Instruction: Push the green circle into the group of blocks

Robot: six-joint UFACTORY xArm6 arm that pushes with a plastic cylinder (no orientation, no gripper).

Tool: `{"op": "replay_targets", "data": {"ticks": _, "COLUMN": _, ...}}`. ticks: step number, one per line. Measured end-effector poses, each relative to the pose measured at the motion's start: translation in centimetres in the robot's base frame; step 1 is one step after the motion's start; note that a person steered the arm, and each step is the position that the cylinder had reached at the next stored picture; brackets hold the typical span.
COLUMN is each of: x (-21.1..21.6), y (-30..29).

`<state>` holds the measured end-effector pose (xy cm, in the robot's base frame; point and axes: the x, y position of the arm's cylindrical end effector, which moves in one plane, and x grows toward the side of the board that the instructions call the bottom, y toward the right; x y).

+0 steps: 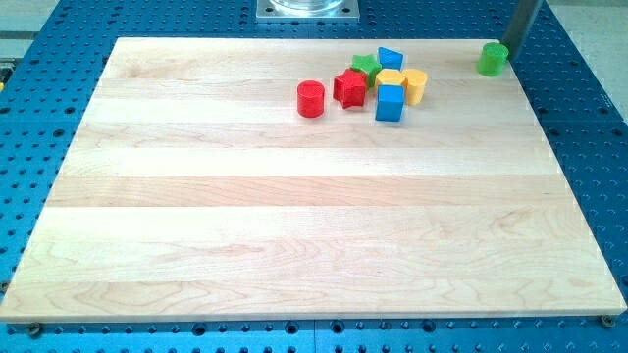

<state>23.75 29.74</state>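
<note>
The small green circle block (494, 58), a short cylinder, stands near the top right corner of the pale wooden tabletop (294, 216), and my tip (510, 47) sits just beside it on its upper right, so close that I cannot tell whether the two touch. There is no grasping hand here to open or close: the arm ends in a plain dark rod that comes down from the view's top edge and has hold of nothing. To the view's left of my tip, well apart from the green circle, lies the group of blocks. Nearest to my tip is a yellow block (415, 84), with a second yellow block (390, 78) touching it on the far side. A blue cube (390, 103) sits just below those two, and a blue wedge-like block (391, 58) just above them. Farther from my tip come a green star-like block (366, 66) and a red star-like block (349, 88), close together. Farthest away, slightly apart from the rest, stands a red cylinder (310, 99). The tabletop rests on a blue perforated base (579, 118).
</note>
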Motion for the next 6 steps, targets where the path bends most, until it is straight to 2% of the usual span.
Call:
{"op": "replay_targets", "data": {"ticks": 1, "x": 0.1, "y": -4.0}}
{"op": "replay_targets", "data": {"ticks": 2, "x": 0.5, "y": -5.5}}
{"op": "replay_targets", "data": {"ticks": 3, "x": 1.6, "y": -1.9}}
{"op": "replay_targets", "data": {"ticks": 5, "x": 3.4, "y": -12.8}}
{"op": "replay_targets", "data": {"ticks": 6, "x": 4.0, "y": -12.4}}
